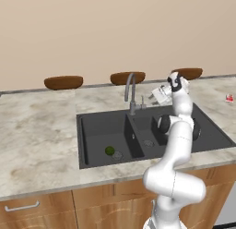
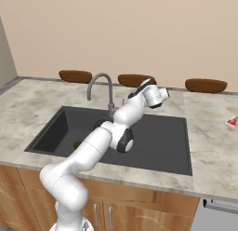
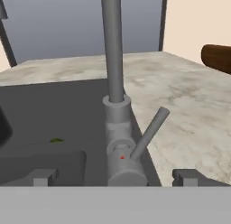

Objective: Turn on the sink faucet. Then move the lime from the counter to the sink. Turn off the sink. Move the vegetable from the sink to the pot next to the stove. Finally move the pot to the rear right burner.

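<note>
My gripper (image 3: 115,178) is spread wide and holds nothing; its two tips stand either side of the base of the sink faucet (image 3: 118,128), with the small side lever (image 3: 150,133) slanting up just in front of me. I judge that I am at the lever to shut the water off, though I see no stream from the spout and cannot tell from the lever's tilt whether it is on or off.

Nearest the front edge of the counter (image 1: 41,131), the lime (image 1: 109,150) already lies on the floor of the left basin of the sink (image 1: 92,119), just beside its round drain. So the move from counter to sink looks done, and turning the tap on very likely too.

Left, as I judge it: finish with the lever, lift the lime out, carry it to the pot by the stove, then shift that pot to the rear right burner.

Farthest off, three brown stool backs show behind the counter's back edge, and a small red item (image 1: 229,98) lies near the right end.
</note>
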Controlling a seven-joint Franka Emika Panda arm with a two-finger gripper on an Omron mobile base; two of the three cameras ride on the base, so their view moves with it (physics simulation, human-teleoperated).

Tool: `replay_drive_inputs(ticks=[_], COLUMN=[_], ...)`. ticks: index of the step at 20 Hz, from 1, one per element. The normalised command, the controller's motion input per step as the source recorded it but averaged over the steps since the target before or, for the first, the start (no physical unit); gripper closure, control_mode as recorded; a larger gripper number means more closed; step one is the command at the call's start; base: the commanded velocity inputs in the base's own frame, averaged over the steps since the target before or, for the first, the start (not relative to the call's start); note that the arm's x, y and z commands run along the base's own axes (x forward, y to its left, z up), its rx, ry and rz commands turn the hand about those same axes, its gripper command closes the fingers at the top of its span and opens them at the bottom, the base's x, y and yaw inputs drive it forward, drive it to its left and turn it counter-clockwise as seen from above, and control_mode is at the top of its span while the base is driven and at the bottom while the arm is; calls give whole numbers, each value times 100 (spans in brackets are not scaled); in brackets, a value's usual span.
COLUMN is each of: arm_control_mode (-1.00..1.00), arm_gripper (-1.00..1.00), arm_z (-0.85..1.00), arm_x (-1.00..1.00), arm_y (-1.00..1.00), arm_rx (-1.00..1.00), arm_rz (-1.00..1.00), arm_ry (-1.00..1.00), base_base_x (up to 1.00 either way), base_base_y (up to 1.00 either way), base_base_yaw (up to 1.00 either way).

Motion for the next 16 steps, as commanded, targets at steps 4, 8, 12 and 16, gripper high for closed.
replay_drive_inputs(ticks=[4,8,12,16], arm_control_mode=[-100,-100,-100,-100], arm_gripper=[-100,-100,-100,-100], arm_z=[27,44,42,35], arm_x=[-49,-56,-64,-64], arm_y=[-26,-3,2,25], arm_rx=[0,0,0,0], arm_rz=[-12,-13,-19,-22], arm_ry=[-4,-3,0,-1], base_base_x=[0,0,0,0], base_base_y=[0,0,0,0], base_base_yaw=[0,0,0,0])
